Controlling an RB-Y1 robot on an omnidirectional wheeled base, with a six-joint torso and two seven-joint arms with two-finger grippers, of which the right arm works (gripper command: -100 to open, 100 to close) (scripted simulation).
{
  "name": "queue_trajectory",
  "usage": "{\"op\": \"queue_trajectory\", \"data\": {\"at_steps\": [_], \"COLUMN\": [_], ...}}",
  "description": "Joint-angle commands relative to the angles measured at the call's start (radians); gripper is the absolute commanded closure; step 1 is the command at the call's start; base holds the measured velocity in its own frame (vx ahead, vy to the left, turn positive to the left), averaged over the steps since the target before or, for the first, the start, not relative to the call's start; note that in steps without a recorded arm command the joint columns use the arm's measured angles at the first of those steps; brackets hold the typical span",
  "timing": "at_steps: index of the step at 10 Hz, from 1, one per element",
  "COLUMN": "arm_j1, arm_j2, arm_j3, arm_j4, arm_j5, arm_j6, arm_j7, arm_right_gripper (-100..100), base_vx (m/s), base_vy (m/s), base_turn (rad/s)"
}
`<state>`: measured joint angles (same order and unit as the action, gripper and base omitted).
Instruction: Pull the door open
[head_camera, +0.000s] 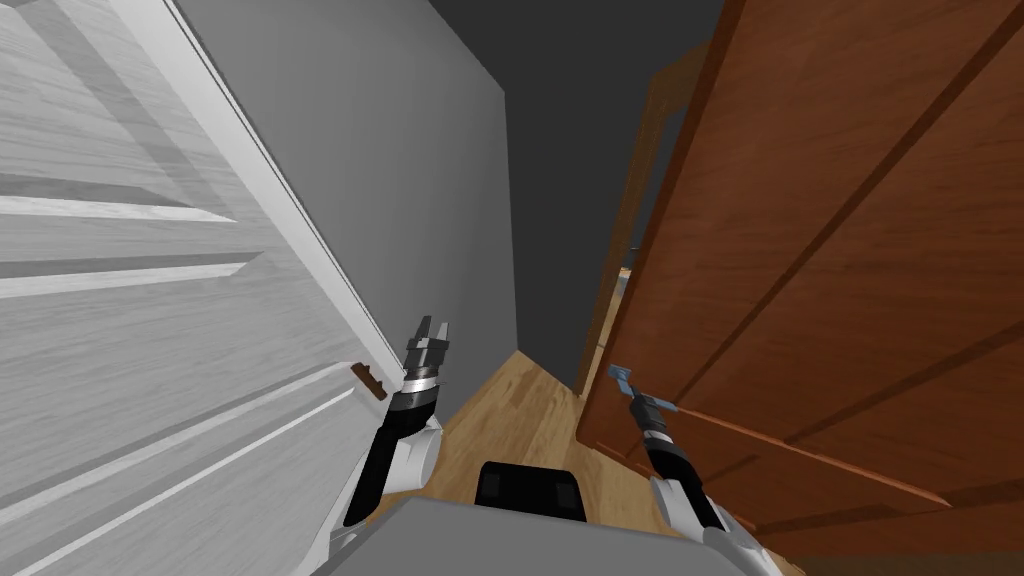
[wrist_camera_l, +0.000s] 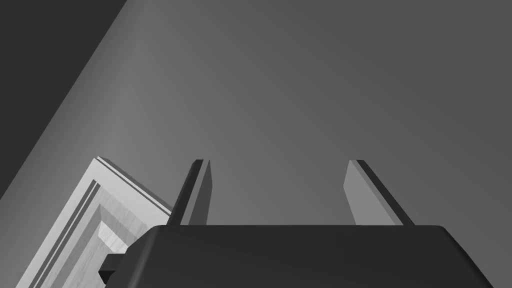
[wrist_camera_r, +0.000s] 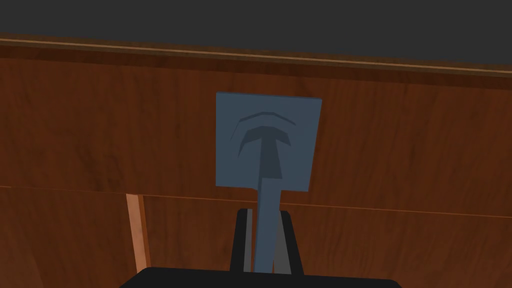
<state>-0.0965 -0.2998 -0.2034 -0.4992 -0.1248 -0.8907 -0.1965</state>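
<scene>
Firmly, the right end effector (wrist_camera_r: 265, 215) was clenched on the slate-blue lever handle (wrist_camera_r: 265, 235), its two fingers pressing the lever's sides. The lever ran lengthwise from its square blue backplate (wrist_camera_r: 295, 145) straight back between the fingers. It sat near the edge of the reddish-brown panelled wooden door (head_camera: 850, 250) on the robot's right. Across the light wooden floor (head_camera: 520, 410), the left end effector (wrist_camera_l: 277, 167) hung released, fingers spread, beside a white panelled door (head_camera: 150, 330) and a grey wall (head_camera: 400, 150).

1. There's the door (head_camera: 850, 250): reddish-brown panelled wood, standing ajar on our right.
2. Its blue-grey lever handle (wrist_camera_r: 265, 230) juts from a square plate (wrist_camera_r: 295, 150) near the door's edge, pinched by our right gripper (wrist_camera_r: 264, 214).
</scene>
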Motion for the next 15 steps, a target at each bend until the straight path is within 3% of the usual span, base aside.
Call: {"op": "queue_trajectory", "data": {"at_steps": [1,3,4,5,13,15], "arm_j1": [-0.005,-0.004,-0.016,-0.015,-0.017,-0.013], "arm_j2": [-0.004,-0.005,-0.007,-0.010,-0.036,-0.034], "arm_j3": [0.022,0.042,0.035,0.054,0.121,0.118], "arm_j4": [0.014,0.009,0.027,0.032,0.049,0.047], "arm_j5": [0.015,0.030,0.024,0.043,0.107,0.102], "arm_j6": [-0.018,-0.022,-0.024,-0.035,-0.084,-0.078], "arm_j7": [-0.017,-0.031,-0.026,-0.046,-0.119,-0.113], "arm_right_gripper": [100,100,100,100,100,100], "base_vx": [-0.237,-0.264,-0.129,-0.164,-0.228,-0.124], "base_vy": [-0.007,-0.056,-0.026,-0.026,-0.045,-0.031], "base_turn": [0.034,0.060,0.038,0.093,0.066,0.084]}}
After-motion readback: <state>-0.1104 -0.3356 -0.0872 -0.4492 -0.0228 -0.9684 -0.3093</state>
